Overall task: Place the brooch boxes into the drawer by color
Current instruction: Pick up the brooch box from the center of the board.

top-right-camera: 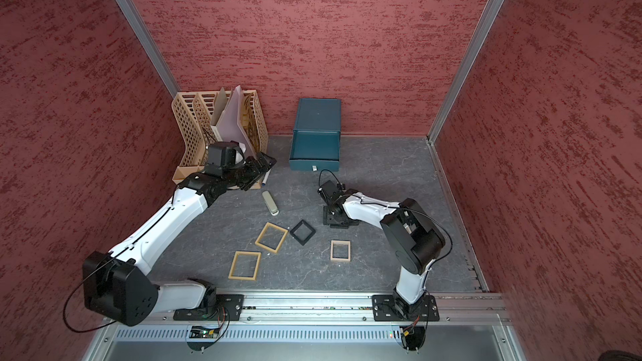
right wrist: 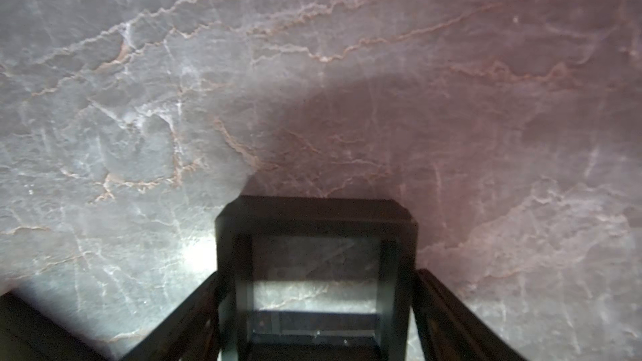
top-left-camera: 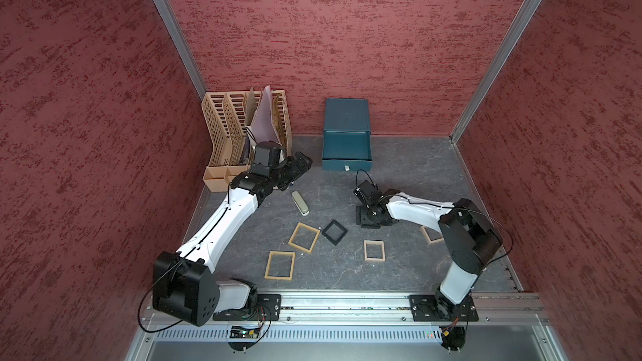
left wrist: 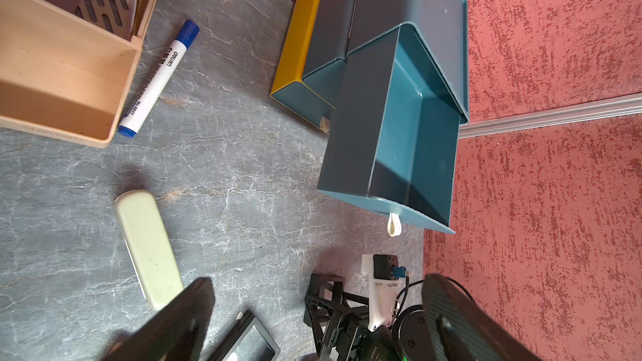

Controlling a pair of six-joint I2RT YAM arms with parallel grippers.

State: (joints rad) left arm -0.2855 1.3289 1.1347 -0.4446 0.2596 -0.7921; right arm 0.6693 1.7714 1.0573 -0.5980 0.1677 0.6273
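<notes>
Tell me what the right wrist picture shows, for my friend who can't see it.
A small black brooch box with a see-through middle lies flat on the grey marbled table, seen from close above. The right gripper has one dark finger on each side of it; whether they press on it cannot be told.

Both top views look steeply down from above the rail (top-left-camera: pixel 347 303) toward the back wall (top-left-camera: pixel 347 46), covering the whole table (top-left-camera: pixel 399 279). Left wrist view faces the drawer (left wrist: pixel 357 116) obliquely, at middling range; both top views share it. Right wrist view sits close over a black box (right wrist: pixel 316 217), facing the table.
</notes>
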